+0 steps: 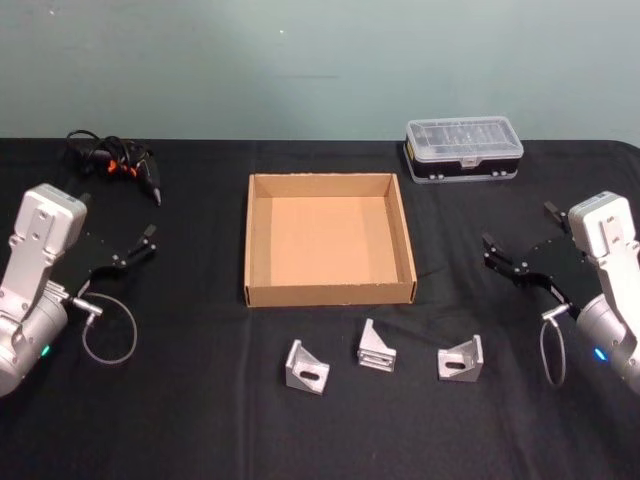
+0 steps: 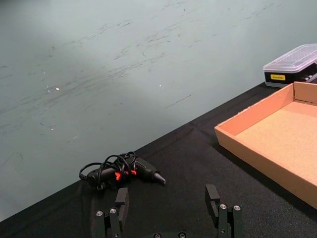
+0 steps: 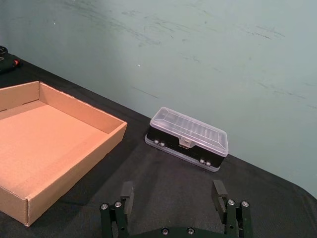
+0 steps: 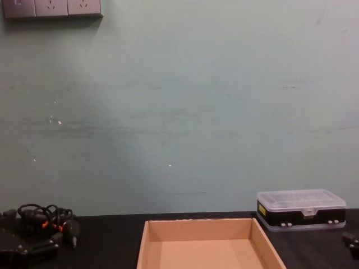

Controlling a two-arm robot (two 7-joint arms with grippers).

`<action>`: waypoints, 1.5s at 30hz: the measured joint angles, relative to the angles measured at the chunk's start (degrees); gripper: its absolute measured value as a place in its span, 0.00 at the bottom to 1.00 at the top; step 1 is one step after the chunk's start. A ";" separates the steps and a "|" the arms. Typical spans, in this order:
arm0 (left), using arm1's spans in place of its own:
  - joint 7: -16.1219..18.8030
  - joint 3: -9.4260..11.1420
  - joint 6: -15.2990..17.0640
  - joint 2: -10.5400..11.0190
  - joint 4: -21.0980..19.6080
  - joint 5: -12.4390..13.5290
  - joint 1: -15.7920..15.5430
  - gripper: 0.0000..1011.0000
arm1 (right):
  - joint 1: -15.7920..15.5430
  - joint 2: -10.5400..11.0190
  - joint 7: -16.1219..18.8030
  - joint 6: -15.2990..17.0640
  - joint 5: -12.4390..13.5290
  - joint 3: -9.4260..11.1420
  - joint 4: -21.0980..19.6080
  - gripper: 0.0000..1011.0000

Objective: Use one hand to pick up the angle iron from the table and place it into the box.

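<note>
From the head view, the tan box (image 1: 329,293) sits open in the middle of the black surface (image 1: 200,430). Three silver angle irons (image 1: 376,346) lie in a row on the surface just in front of the box's near wall, apart from one another. One lies toward the box's left (image 1: 306,367) and one toward its right (image 1: 460,359). The left gripper (image 1: 120,232) hangs well off the box's left side and the right gripper (image 1: 518,238) well off its right side. Both have their jaws apart and grip nothing. A black case (image 1: 463,149) with a clear lid rests beyond the box's far right corner, and a corded tool (image 1: 115,162) lies beyond its far left corner.

From the left wrist view, the left gripper (image 2: 167,196) has its jaws spread over bare surface, with the corded tool (image 2: 124,171) just beyond them. The box (image 2: 257,111) lies off to the side, the black case (image 2: 292,64) past it.

From the right wrist view, the right gripper (image 3: 173,191) also has its jaws apart. The black case (image 3: 188,139) lies ahead of it, near the box (image 3: 81,111).

From the chest view, the box (image 4: 199,224) sits in front. The black case (image 4: 300,208) is to the box's right and the corded tool (image 4: 39,221) to its left.
</note>
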 joint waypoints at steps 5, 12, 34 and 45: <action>0.00 0.00 0.00 0.00 0.00 0.00 0.00 1.00 | 0.00 0.00 0.00 0.00 0.00 0.00 0.00 0.99; 0.00 0.00 0.00 0.00 0.00 0.00 0.00 1.00 | -0.30 0.04 0.22 -0.08 0.09 0.28 -0.32 0.99; 0.00 0.00 0.00 0.00 0.00 0.00 0.00 1.00 | -16.82 12.33 14.96 4.34 12.75 9.63 -20.75 0.99; 0.00 0.00 0.00 0.00 0.00 0.00 0.00 1.00 | -21.33 20.05 25.77 4.61 12.54 10.60 -22.29 0.99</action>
